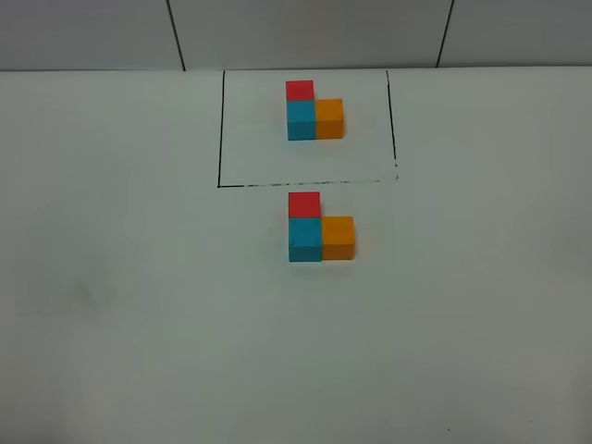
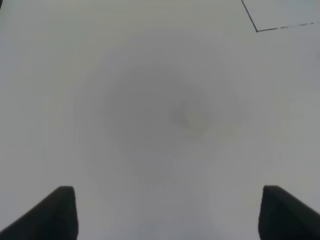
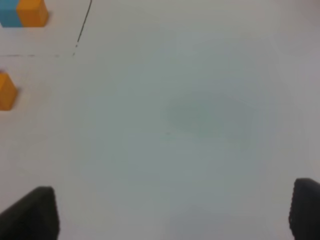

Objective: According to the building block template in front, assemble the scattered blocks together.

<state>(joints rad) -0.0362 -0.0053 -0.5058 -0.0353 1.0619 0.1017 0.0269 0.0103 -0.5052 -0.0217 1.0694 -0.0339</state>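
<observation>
The template is an L of red, cyan-blue and orange cubes inside a thin black drawn rectangle at the back of the table. Just in front of the frame, the three loose blocks stand joined in the same L: red block at the back, cyan-blue block in front of it, orange block on its right. No arm shows in the high view. My left gripper is open over bare table. My right gripper is open; the orange block shows at that view's edge.
The white table runs to a tiled wall at the back. A corner of the black frame shows in the left wrist view and another in the right wrist view, with the template's orange cube beyond it.
</observation>
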